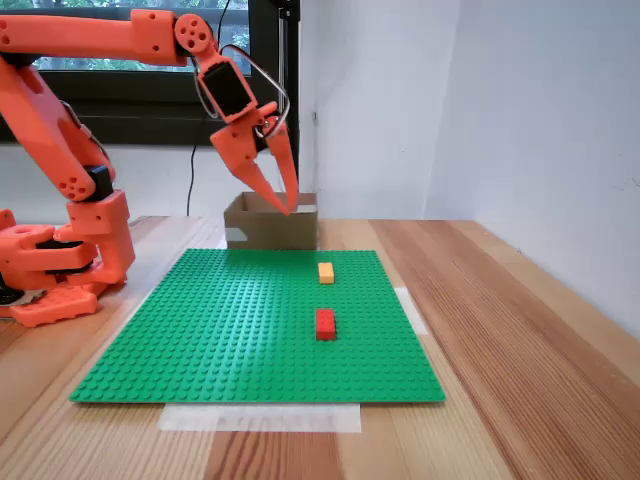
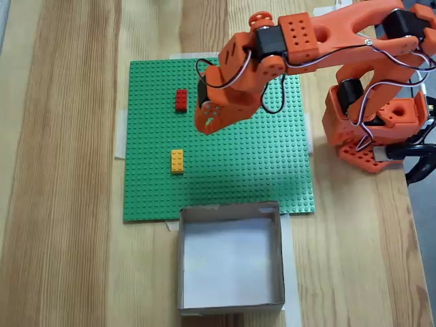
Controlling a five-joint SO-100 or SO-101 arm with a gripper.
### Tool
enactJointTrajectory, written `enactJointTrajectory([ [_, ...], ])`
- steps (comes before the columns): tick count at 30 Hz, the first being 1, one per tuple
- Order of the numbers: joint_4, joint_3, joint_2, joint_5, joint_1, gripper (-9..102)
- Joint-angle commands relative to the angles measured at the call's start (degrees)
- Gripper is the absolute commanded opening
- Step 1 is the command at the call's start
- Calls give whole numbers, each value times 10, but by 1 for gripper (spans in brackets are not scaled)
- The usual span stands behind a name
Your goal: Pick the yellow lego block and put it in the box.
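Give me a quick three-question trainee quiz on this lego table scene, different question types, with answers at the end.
1. True or false: the yellow lego block already lies inside the box.
2. Multiple choice: in the fixed view from the front, which brick sits nearer the box? A) red brick B) yellow lego block C) they are level.
3. Fill in: both bricks rest on the ____ baseplate.

Key:
1. False; it lies on the baseplate and the gripper hangs above, jaws holding nothing.
2. B
3. green
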Motion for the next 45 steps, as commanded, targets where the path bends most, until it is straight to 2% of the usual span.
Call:
enactJointTrajectory([
  [1, 3, -45, -18, 4, 2, 1],
  [45, -7, -223, -228, 18, 24, 1],
])
